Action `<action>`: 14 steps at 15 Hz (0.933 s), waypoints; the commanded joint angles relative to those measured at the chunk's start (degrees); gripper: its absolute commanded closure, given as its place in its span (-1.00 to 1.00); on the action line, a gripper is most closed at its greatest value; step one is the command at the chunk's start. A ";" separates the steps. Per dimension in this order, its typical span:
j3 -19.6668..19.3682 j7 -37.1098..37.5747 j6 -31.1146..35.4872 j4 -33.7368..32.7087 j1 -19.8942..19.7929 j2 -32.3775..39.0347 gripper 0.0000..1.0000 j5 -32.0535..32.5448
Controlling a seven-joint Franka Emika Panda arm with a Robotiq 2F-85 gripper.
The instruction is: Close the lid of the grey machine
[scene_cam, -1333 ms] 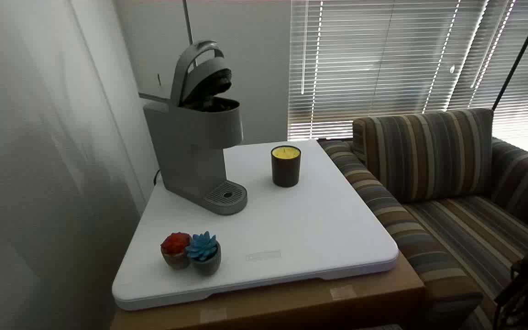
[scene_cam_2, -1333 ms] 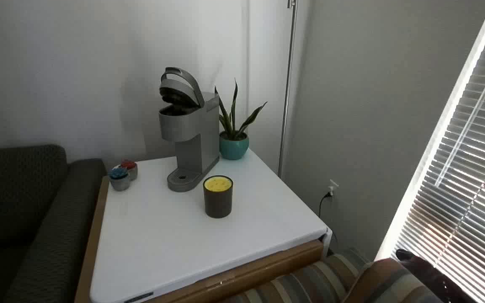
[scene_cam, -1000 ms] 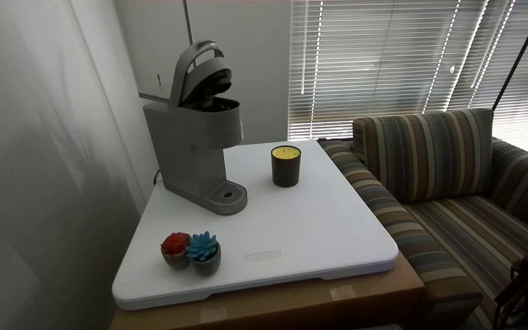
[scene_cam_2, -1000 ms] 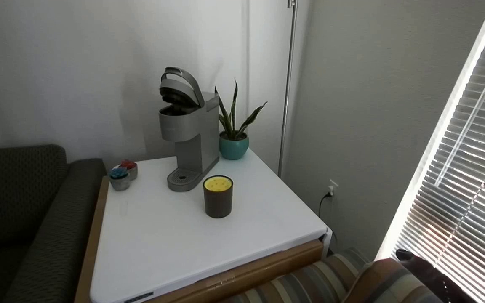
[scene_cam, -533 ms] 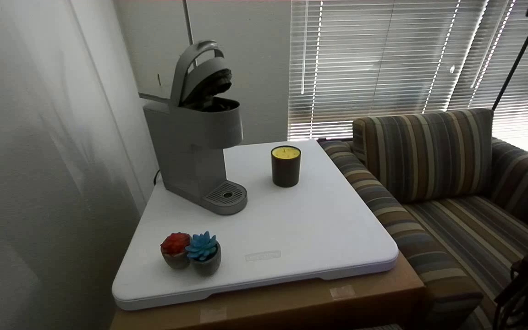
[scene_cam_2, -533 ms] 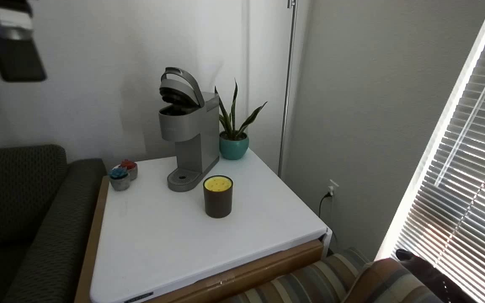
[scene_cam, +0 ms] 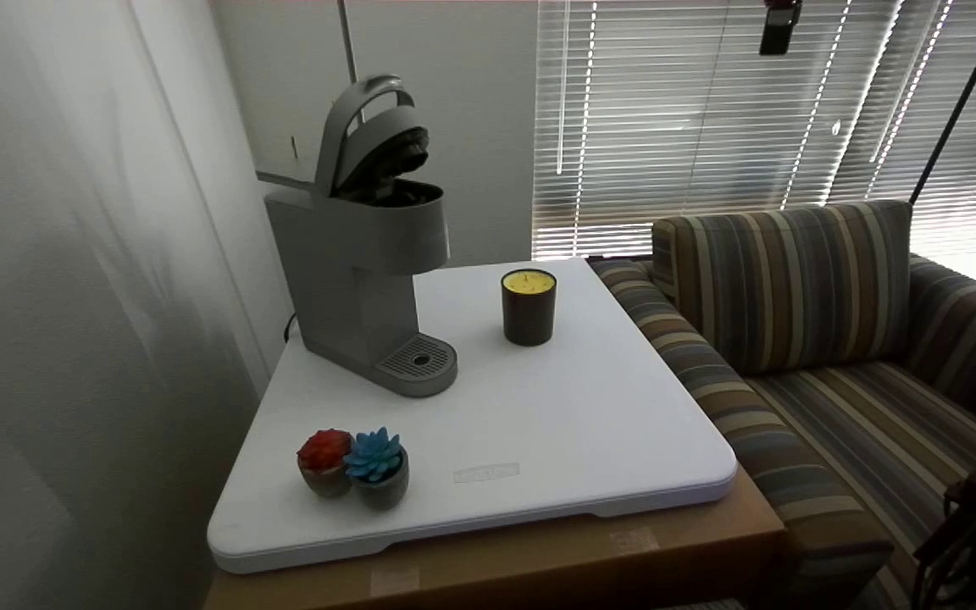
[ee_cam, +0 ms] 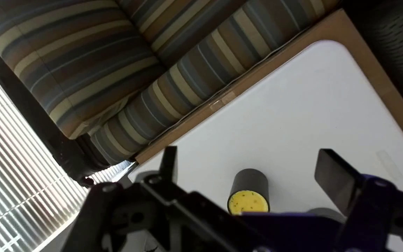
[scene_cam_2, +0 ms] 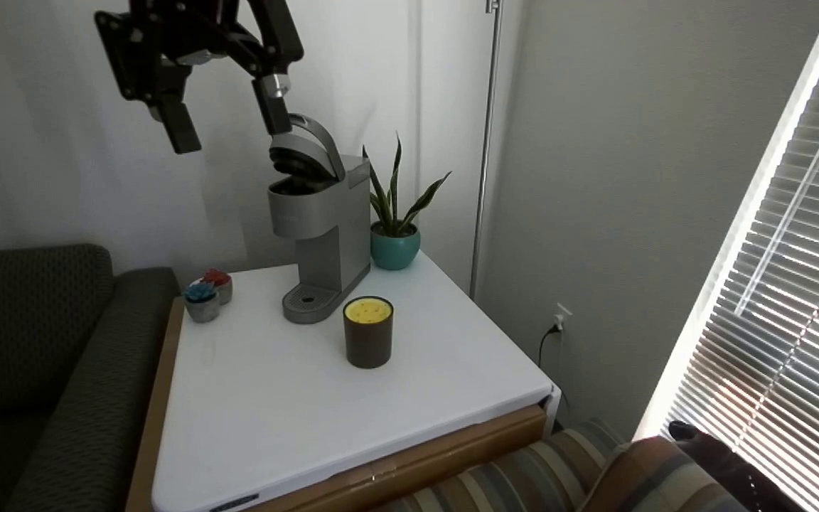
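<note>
The grey machine stands upright on the white table in both exterior views [scene_cam: 340,271] [scene_cam_2: 320,256]. Its lid is raised, tilted up and back over the open head [scene_cam: 378,140] [scene_cam_2: 303,153]. My gripper is open and empty, high above the table, its fingers pointing down [scene_cam_2: 232,139]. One fingertip overlaps the lid's handle in that exterior view, but a finger at the top of an exterior view [scene_cam: 779,34] shows well apart from the lid. In the wrist view the fingers are wide apart [ee_cam: 248,159]; a grey edge of the machine's base [ee_cam: 324,212] shows, the rest hidden.
A dark candle jar with yellow wax [scene_cam: 529,318] stands beside the machine. Two small potted succulents [scene_cam: 376,479] sit near the table's edge [scene_cam: 573,500]. A teal-potted plant [scene_cam_2: 395,245] is behind the machine. A striped sofa [scene_cam: 780,288] and walls adjoin the table.
My gripper has come into both exterior views from the edge and moved towards the machine, above the table. The machine, its raised lid and the other objects have not moved.
</note>
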State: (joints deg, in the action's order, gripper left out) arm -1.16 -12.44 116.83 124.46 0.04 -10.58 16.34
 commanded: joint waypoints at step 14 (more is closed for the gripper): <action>1.28 14.43 9.28 -9.43 0.80 11.93 -1.00 -9.15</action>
State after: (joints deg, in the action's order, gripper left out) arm -0.05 2.05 126.27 115.07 1.00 1.44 7.20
